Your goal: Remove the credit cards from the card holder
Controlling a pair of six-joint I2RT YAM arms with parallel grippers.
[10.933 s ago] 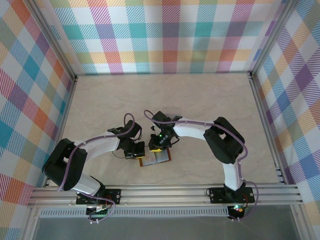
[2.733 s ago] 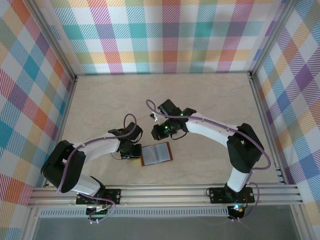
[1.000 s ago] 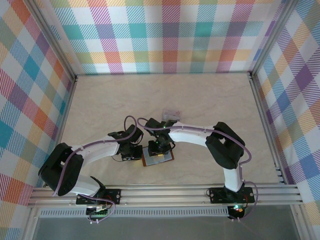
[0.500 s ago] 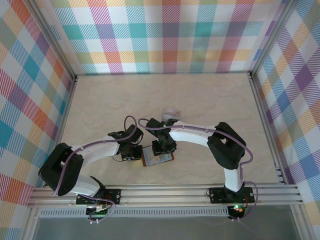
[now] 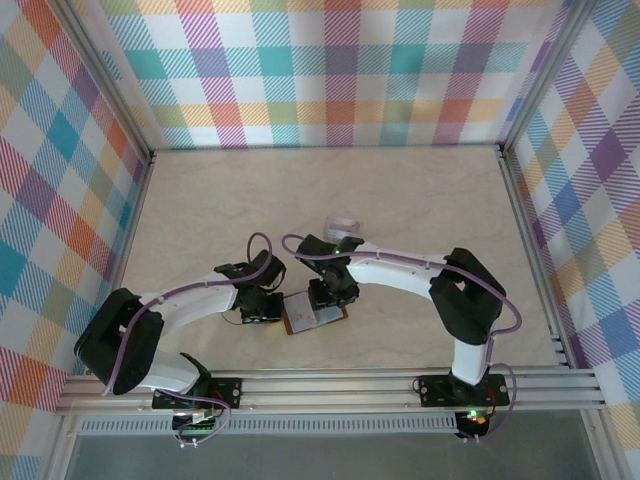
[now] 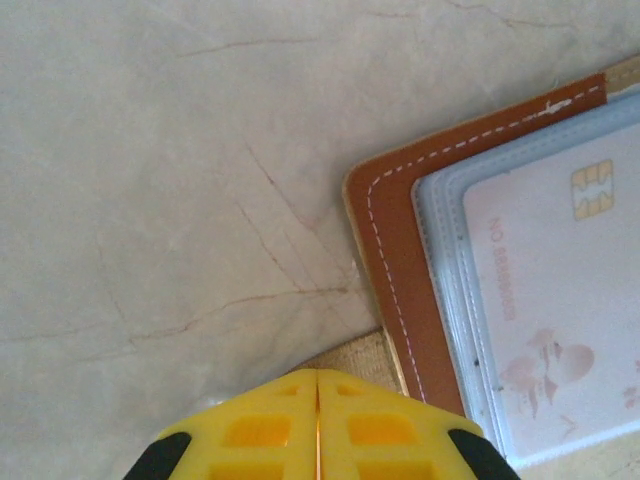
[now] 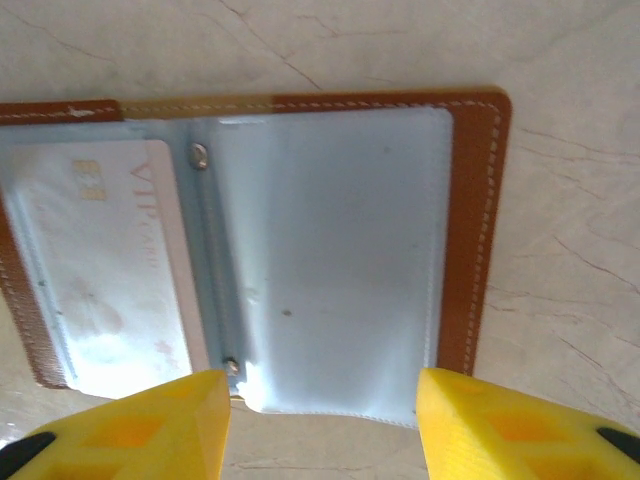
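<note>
Brown leather card holder point(image 5: 315, 313) lies open on table point(image 5: 420, 200). Top view: left gripper point(image 5: 262, 306) at its left edge, right gripper point(image 5: 326, 294) over it, loose card point(image 5: 345, 222) beyond it.

Left wrist: gripper shut, nothing seen in it, beside card holder's corner.

Right wrist: gripper approx. half open, empty, straddling card holder's near edge. Pink-white card point(image 7: 100, 270) sits in its left pocket.

Risk: fingers pinch plastic w/ card, dragging card holder.

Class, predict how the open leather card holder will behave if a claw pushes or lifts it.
The card holder lies open and flat, so it would probably slide, not tip. Its clear pockets look thin and slightly creased, so likely floppy when lifted by one edge.
</note>
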